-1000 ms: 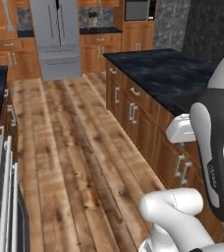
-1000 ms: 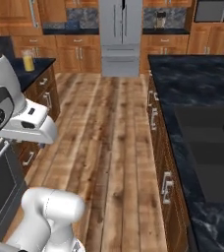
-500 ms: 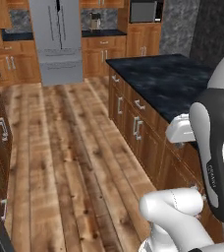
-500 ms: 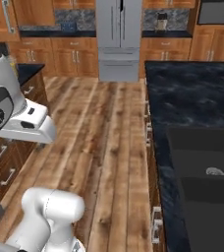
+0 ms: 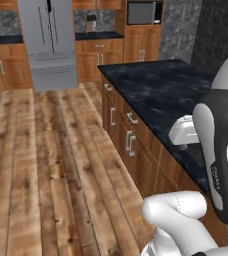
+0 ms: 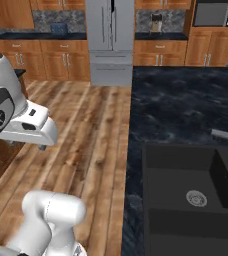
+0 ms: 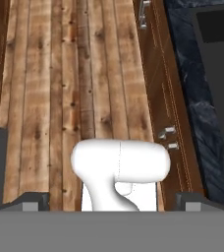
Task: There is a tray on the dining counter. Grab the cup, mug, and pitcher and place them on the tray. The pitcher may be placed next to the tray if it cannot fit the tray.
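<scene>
A: Where's the stuff rel. to the jaws?

B: Can't place it. No tray, cup, mug or pitcher on the stretch of desk (image 5: 161,92) I can see from either base cam. It's black marbled stone, running away from the robot toward the fridge (image 6: 110,35), w/ a dark sink (image 6: 188,192) sunk into the near end on the right.

A: And the jaws?

B: Gripper (image 7: 113,202) has its tips wide apart, nothing between them. Hand cam looks down at the plank floor (image 7: 79,74), w/ the desk edge and sink off to one side (so the hand's over the aisle, not over the stone).

A: Long axis of anything we'd grab? Which way the mug handle points?

B: Can't tell, none of them visible. Only axis I can give is the desk's own: long side parallel to the floorboards.

A: Step?

B: My guess: base needs to get to wherever the vessels sit before any reach. Nothing on the tray yet as far as I can judge.
</scene>
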